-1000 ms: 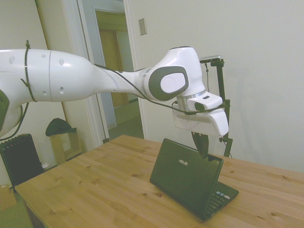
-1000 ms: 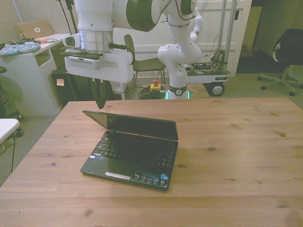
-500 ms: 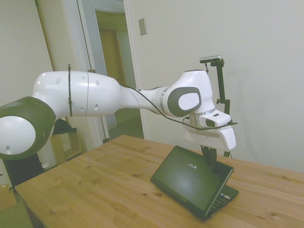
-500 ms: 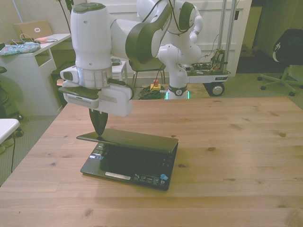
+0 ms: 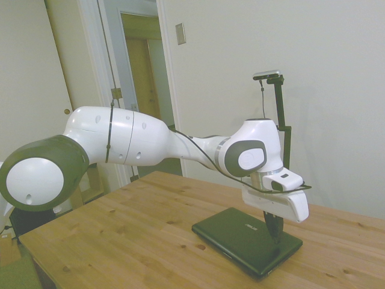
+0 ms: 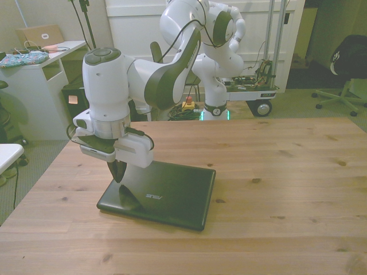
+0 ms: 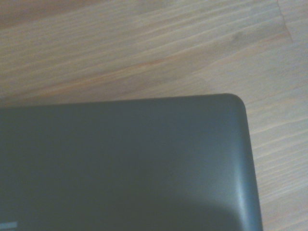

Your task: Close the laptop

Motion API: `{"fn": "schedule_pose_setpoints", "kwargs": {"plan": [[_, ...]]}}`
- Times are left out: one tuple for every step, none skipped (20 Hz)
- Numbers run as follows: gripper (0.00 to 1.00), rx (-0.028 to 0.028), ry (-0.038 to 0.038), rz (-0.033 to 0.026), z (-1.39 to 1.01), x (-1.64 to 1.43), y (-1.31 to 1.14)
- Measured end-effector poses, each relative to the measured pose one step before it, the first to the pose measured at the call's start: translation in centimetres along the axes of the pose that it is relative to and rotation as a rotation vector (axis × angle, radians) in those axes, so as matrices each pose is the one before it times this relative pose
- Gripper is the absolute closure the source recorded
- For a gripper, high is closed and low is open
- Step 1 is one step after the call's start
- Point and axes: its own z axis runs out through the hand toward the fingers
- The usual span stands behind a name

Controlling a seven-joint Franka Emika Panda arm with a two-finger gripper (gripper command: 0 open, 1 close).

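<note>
A wooden table [image 6: 298, 172] carries the laptop [image 6: 166, 195], which lies flat with its lid down and the silver logo facing up, set toward the front view's left side of the table and somewhat nearer the table's near edge than its far one. No gap shows between lid and base in the side view, so the closing looks done or all but done. The laptop's long axis runs roughly along the table's near edge, slightly skewed. The white arm bends low over it, and the gripper [image 6: 120, 173] points straight down with its dark fingers drawn together into one tip, touching or all but touching the lid near the laptop's corner on the front view's left. The laptop therefore lies directly beneath the gripper and extends away from it toward the front view's right. The wrist view shows a rounded lid corner [image 7: 233, 103] over bare wood. Any coming move would likely be a straight lift off the lid.
</note>
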Motion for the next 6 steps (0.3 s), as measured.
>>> {"fn": "schedule_pose_setpoints", "kwargs": {"plan": [[1.0,0.0093,0.00432,-0.00183,-0.719,-0.1,-0.003],[1.0,0.0157,0.00845,-0.00419,-1.35,-0.27,-0.072],[1.0,0.02032,0.01078,-0.00589,-1.821,-0.412,-0.075],[1.0,0.02235,0.00788,-0.0076,-2.154,-0.685,-0.036],[1.0,0.02332,0.00523,-0.01052,-2.417,-0.91,-0.054],[0.0,0.02195,0.00112,-0.01401,-2.628,-1.047,0.02]]}}
